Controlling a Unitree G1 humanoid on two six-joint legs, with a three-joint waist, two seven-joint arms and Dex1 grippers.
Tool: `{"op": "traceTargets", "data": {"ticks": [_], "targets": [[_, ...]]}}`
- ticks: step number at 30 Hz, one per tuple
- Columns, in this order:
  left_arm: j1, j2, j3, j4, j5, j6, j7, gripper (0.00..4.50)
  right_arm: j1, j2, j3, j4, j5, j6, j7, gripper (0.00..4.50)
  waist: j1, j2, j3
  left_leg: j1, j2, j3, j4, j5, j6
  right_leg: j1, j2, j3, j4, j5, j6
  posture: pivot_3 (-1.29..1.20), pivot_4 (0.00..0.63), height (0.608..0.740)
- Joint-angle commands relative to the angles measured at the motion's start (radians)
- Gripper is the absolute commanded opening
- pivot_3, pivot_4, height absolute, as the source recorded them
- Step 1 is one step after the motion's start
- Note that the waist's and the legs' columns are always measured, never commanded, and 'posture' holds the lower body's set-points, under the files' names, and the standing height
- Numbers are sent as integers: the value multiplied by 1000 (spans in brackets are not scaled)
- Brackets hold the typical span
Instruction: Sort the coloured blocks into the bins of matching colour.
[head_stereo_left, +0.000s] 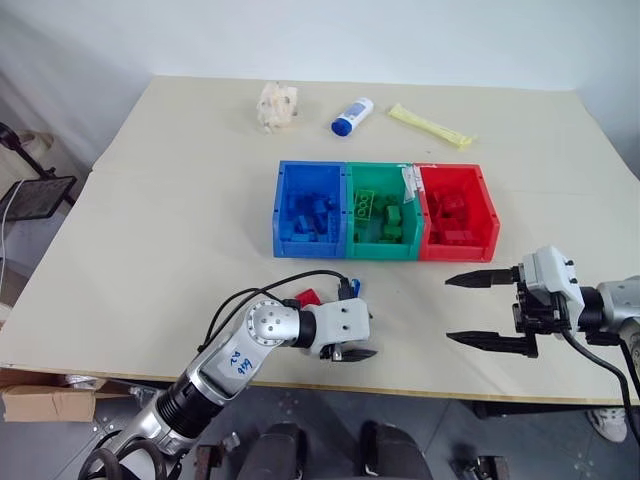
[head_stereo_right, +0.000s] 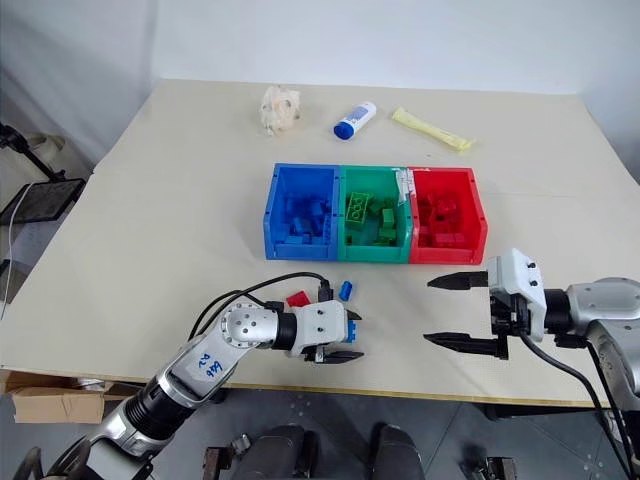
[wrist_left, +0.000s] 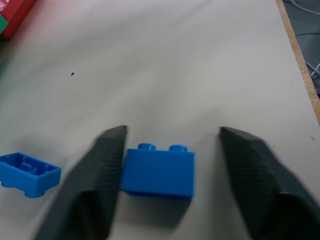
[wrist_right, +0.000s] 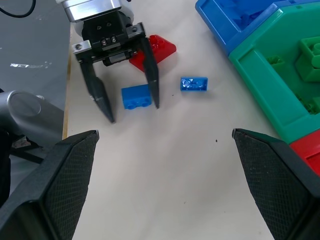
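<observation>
Blue block sits on the bench near the front edge, at about 6 o'clock from the blue bin, between the fingers of the left gripper. Fingers are spread either side of it: one finger is touching or almost touching one end, the other is well apart from the opposite end. Not pinched yet, block resting flat on the bench, studs pointing sideways.

A second blue block lies upside down just beside it, and a red block is behind the left gripper near the wrist. Blue, green and red bins are already part filled with matching blocks.

Right gripper hovers at about 5 o'clock from the red bin, fingers wide apart, holding nothing.

Handling, judged: hard plastic brick, light, stiff, not fragile, smooth sides so a bit slippery. Best hold looks like the two flat end faces, fingers centred low on the body rather than on the studs. Off-centre closing could push or spin it, since one finger meets it first.

Bottle, yellow packet and a crumpled wad lie at the far side, not part of the job.
</observation>
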Motion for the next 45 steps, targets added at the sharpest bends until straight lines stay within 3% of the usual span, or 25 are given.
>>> {"op": "traceTargets", "data": {"ticks": [1,2,11,19,25,28,37,45], "targets": [[-6,-1,5,27,30,-15,10,1749,6,-10,-34,-24,12,-1,-4,4500,0,0,0,0,0,0,0,0,0,0,0,0,1,0,0,0,150,740],[-6,-2,6,30,31,-18,9,1479,7,-10,-34,-23,12,-2,-4,4500,0,0,0,0,0,0,1,0,0,0,0,0,1,0,0,0,150,740],[-16,-22,37,54,20,-64,13,1470,1,-13,-34,-7,6,-6,-6,4500,0,0,0,0,0,0,2,0,0,0,0,0,3,0,0,0,150,740],[-139,-62,288,-71,-102,120,63,1470,-41,3,-42,19,20,-8,-18,4500,0,0,0,-1,0,-1,4,0,0,0,0,0,3,0,0,0,150,740],[-238,-26,408,-28,-121,189,109,1470,-107,36,-48,45,53,12,-52,4500,-2,0,0,-1,0,-1,3,0,0,-1,2,-1,5,0,0,0,150,740],[-309,0,450,107,-81,138,163,1470,-147,60,-39,58,61,15,-74,4500,1,0,0,-1,-1,-1,4,0,0,-1,2,-2,6,0,0,0,150,740],[-348,4,439,277,-56,52,206,4402,-166,76,-35,64,50,9,-84,4500,2,-1,1,-2,-2,-3,4,0,0,-2,2,-4,7,0,0,0,150,740],[-303,81,452,226,-121,8,81,4478,-174,75,-30,82,44,1,-80,4500,-3,-1,1,-2,-2,-2,4,0,0,-2,2,-3,7,0,0,0,150,740]]}}
